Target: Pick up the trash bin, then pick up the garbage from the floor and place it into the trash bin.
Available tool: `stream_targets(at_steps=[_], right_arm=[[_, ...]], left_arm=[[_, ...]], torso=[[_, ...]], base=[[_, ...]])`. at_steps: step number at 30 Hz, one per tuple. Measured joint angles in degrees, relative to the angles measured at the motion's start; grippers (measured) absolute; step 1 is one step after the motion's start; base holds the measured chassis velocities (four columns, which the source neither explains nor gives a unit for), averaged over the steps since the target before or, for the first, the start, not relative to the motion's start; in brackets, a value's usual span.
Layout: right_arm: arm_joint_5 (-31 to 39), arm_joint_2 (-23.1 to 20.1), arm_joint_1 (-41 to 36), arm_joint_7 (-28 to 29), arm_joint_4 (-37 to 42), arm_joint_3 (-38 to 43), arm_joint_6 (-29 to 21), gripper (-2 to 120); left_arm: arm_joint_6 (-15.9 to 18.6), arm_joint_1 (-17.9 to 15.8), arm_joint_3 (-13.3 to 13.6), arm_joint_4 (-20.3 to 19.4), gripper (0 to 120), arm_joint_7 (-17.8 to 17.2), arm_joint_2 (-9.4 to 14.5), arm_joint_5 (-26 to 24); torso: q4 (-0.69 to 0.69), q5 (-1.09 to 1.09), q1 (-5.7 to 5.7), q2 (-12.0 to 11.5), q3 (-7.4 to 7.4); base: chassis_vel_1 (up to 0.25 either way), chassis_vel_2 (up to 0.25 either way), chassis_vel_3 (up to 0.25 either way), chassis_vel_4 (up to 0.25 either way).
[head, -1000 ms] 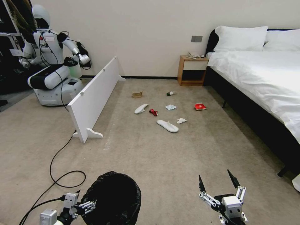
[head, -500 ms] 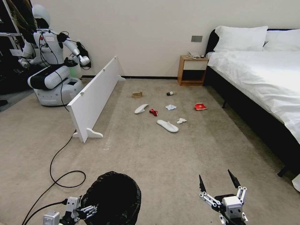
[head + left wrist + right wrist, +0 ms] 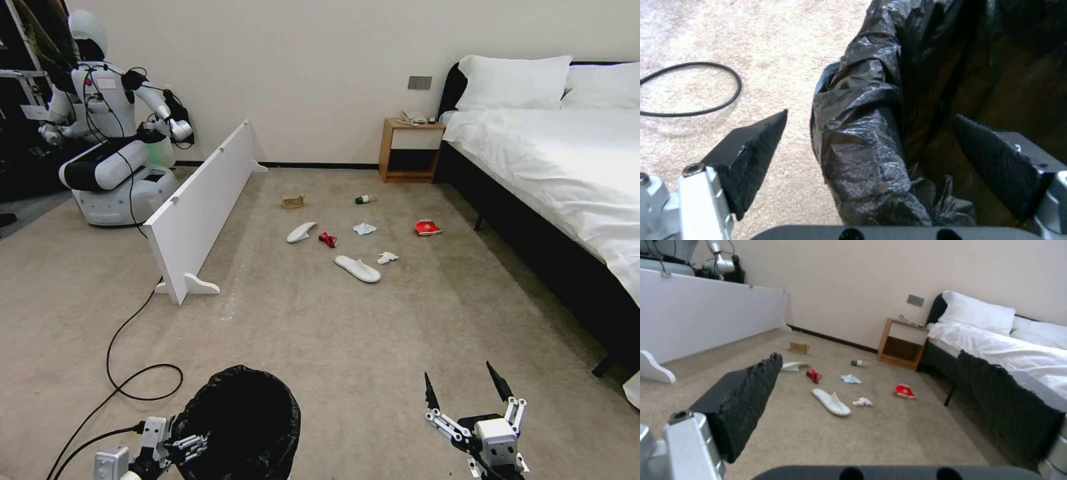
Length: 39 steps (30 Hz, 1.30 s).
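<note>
Black-lined trash bin (image 3: 240,420): left gripper (image 3: 871,160) straddles its rim, jaws apart, so not yet grasping. Next: clamp that rim and lift. Right gripper (image 3: 467,393) idles over open carpet, jaws apart.

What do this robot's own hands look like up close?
Each hand, left hand and right hand, has two black, pointed, wedge-shaped fingers with a rough texture, mounted on silvery-white metal linkages with visible bolts. A black cable runs to the left one.

The head view looks forward and down over carpet. The left wrist view sits close at the left gripper (image 3: 871,156), facing the trash bin (image 3: 871,133). The right wrist view looks low past the right gripper (image 3: 871,413) toward the garbage (image 3: 831,401), shared with the head view.
</note>
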Motion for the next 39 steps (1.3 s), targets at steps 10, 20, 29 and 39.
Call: stream_targets(at_steps=[10, 20, 29, 39], right_arm=[[0.0, 0.2, 0.0, 0.0, 0.0, 0.0, 0.0, 100], [-0.1, 0.3, 0.0, 0.0, -0.1, 0.0, 0.0, 100], [-0.2, 0.3, -0.2, 0.0, 0.0, 0.1, 0.0, 100], [-0.7, 0.4, -0.4, 0.0, 0.3, 0.2, 0.0, 100]], left_arm=[[0.8, -0.9, 0.2, 1.3, 65, 0.9, 0.5, -1.2], [0.7, -0.9, 0.4, 2.0, 27, 1.0, 0.5, -1.2], [0.7, -0.6, 0.5, 2.4, 7, 1.5, 0.4, -0.9], [-1.6, -0.3, 0.6, 2.5, 7, 1.6, -0.9, -1.4]], torso=[[0.01, 0.03, 0.0, 0.0, -0.01], [0.0, 0.02, 0.0, 0.0, -0.01], [-0.01, 0.02, 0.0, 0.0, -0.02], [0.0, -0.02, 0.0, 0.0, 0.01]], base=[[0.0, 0.0, 0.0, 0.0], [0.0, 0.0, 0.0, 0.0], [0.0, 0.0, 0.0, 0.0], [0.0, 0.0, 0.0, 0.0]])
